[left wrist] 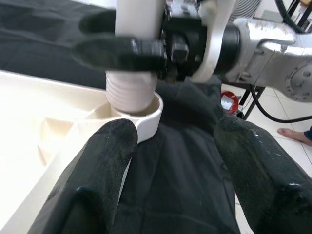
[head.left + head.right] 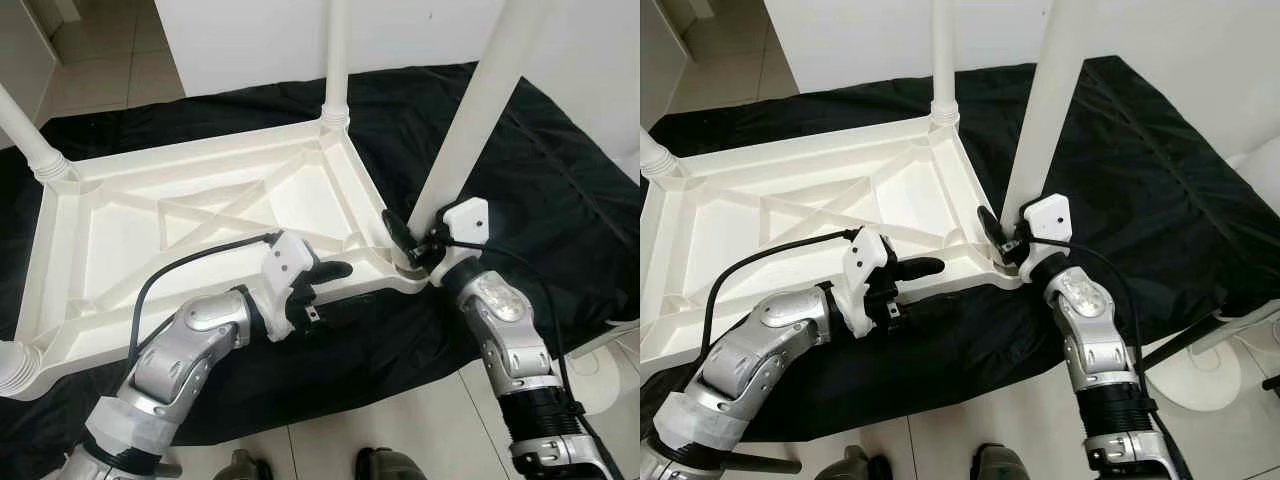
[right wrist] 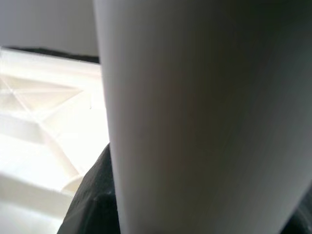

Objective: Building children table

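From the head cameras I saw the white plastic ribbed tabletop (image 2: 200, 215) lying upside down on a black cloth (image 2: 540, 170) spread over a table above the tiled floor (image 2: 400, 420), with round white legs already standing in three of its corner sockets. My right gripper (image 2: 405, 240) was clamped around the base of the white round plastic table leg (image 2: 470, 130), which stood tilted in the corner socket (image 2: 405, 268) just below those fingers. My left gripper (image 2: 325, 280) lay at the tabletop's near rim, just beside that same corner; its fingers stood apart, one over the rim and the other outside it, grasping nothing. Through the left wrist camera I looked between my own two spread black fingers (image 1: 97, 170) at the leg's ridged white end (image 1: 130, 90) sitting in the socket ring straight ahead, with the right gripper's fingers wrapped round the leg just above the ridges. A person's bare foot (image 1: 295, 135) rested on the tiles well beyond. The right wrist camera showed the leg's smooth white shaft (image 3: 204, 117) pressed close against my hand, and the tabletop's ribs beside it.
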`<state>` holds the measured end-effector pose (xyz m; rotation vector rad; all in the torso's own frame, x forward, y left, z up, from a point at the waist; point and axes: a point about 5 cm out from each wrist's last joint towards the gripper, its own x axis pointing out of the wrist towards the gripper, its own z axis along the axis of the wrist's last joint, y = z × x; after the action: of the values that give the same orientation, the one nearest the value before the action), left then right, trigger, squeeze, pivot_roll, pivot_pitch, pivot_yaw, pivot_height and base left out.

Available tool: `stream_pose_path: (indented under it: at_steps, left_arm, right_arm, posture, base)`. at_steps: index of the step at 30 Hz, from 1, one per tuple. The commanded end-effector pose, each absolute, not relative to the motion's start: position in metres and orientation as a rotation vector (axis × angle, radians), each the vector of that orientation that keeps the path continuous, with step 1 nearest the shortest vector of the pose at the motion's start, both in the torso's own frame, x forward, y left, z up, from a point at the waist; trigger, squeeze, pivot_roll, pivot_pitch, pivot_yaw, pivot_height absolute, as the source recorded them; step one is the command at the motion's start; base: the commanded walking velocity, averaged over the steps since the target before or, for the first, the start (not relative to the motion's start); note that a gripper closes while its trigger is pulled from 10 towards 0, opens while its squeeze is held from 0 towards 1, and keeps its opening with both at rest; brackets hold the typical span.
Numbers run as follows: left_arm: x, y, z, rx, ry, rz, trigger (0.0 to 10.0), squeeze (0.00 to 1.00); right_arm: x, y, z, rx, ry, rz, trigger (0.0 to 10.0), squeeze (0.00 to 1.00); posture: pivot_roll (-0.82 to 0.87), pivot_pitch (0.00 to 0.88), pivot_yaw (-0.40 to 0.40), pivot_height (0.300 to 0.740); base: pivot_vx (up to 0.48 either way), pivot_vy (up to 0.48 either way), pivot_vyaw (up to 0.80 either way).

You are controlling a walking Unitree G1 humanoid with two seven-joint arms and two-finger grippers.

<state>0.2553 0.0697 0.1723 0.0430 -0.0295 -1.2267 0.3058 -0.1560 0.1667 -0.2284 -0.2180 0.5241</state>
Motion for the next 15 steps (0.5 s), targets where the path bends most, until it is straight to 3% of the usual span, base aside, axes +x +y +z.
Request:
stream_pose_path:
  at_steps: [1,11,15]
  left_arm:
    - [0.256,0.0726,0.1752,0.041,-0.032,-1.211,10.0,0.0]
    - [0.2581,0.0771,0.178,0.035,-0.038,-1.184,10.0,0.0]
    - [0.2607,0.0782,0.1796,0.041,-0.04,-1.177,10.0,0.0]
  right_arm:
    - [0.2978,-0.1534,0.1383,-0.286,-0.088,0.599,10.0,0.0]
    - [0.293,-0.1601,0.1306,-0.387,-0.069,0.653,10.0,0.0]
    - [0.2971,-0.1603,0.1301,-0.353,-0.07,0.651,10.0,0.0]
  posture:
    - [-0.11,0.113,0.043,0.74]
    - [-0.11,0.118,0.05,0.74]
    - [-0.11,0.125,0.056,0.74]
  base:
    - [0.0,0.0,0.0]
    - [0.0,0.0,0.0]
    - [0.0,0.0,0.0]
